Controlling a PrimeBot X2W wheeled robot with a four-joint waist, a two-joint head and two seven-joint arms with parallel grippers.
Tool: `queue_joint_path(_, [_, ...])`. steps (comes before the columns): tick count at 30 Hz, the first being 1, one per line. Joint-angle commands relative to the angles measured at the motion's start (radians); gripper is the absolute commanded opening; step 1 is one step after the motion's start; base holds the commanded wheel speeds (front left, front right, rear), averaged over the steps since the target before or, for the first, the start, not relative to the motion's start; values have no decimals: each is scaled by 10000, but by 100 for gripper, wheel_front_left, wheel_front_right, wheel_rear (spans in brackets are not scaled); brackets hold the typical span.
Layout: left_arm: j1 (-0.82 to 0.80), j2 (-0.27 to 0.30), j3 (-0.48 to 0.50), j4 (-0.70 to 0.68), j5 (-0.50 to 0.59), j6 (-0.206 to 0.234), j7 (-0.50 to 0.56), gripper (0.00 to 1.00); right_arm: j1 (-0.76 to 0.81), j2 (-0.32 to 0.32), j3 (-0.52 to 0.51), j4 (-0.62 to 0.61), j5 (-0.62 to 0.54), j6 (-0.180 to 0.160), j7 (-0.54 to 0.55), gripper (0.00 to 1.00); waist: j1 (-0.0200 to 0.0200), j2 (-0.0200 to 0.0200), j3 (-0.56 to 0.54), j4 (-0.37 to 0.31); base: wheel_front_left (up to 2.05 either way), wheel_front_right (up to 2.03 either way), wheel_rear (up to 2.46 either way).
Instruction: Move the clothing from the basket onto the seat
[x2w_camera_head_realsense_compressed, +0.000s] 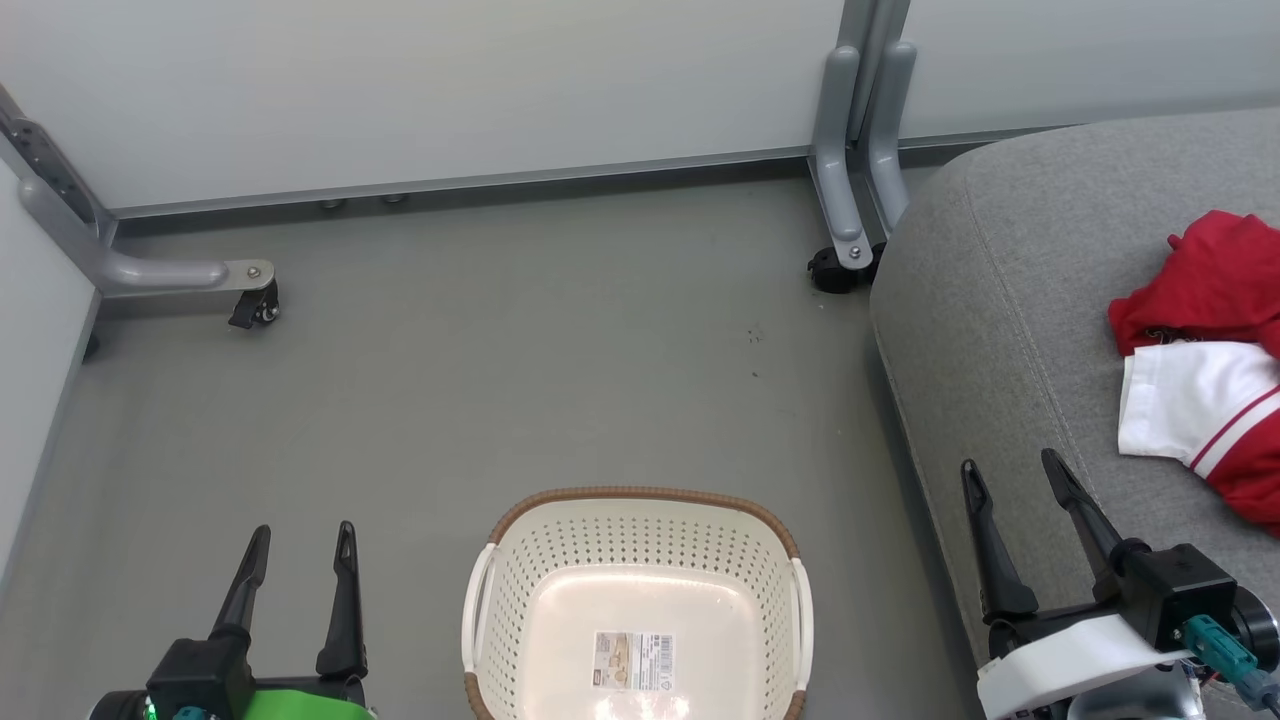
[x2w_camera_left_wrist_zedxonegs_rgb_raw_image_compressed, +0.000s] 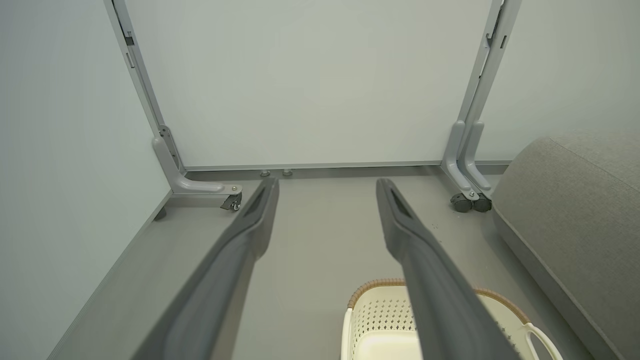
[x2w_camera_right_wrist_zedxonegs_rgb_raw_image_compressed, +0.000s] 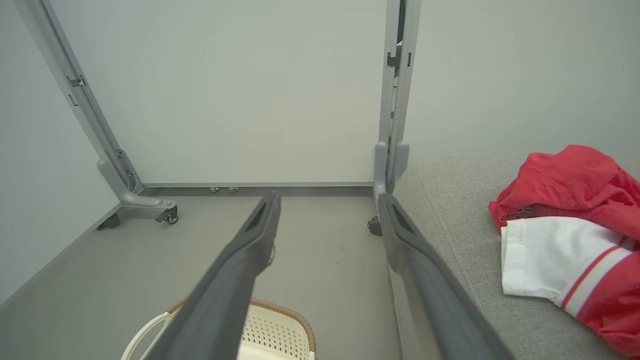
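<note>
Red fabric clothing (x2w_camera_head_realsense_compressed: 1210, 370) w/ white panels lies on grey upholstered seat (x2w_camera_head_realsense_compressed: 1010, 300). Oval cream perforated basket (x2w_camera_head_realsense_compressed: 640, 540), brown rim, sits on floor (x2w_camera_head_realsense_compressed: 500, 380) btwn L gripper (x2w_camera_head_realsense_compressed: 304, 530) & R gripper (x2w_camera_head_realsense_compressed: 1009, 462); both fingers apart.

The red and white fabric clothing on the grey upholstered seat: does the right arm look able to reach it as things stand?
Probably yes. The right gripper is open by the near edge of the seat, and only bare cushion lies between it and the clothing.
</note>
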Motion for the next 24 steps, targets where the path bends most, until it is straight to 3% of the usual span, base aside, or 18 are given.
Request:
queue_joint_path(1, [103, -44, 76, 19, 86, -50, -25, 100, 82, -30, 13, -16, 64, 1, -18, 100, 1, 0, 4, 9, 0, 0, 0])
queue_joint_path(15, [101, -184, 272, 268, 267, -212, -25, 100, 122, -30, -22, 108, 178, 1, -18, 100, 1, 0, -106, 36, 0, 0, 0])
queue_joint_path(16, [1, -183, 236, 263, 226, -198, 0, 0, 9, 0, -7, 87, 158, 0, -1, 0, 1, 0, -104, 35, 0, 0, 0])
queue_joint_path(21, [-12, -259, 196, 680, 141, -202, 97, 0, 23, 49, 26, 466, 276, 0, -1, 0, 1, 0, -113, 37, 0, 0, 0])
queue_joint_path(24, [-109, -281, 271, 719, -430, -227, 260, 0, -33, 6, 31, 544, 931, 0, 28, 0, 1, 0, -125, 42, 0, 0, 0])
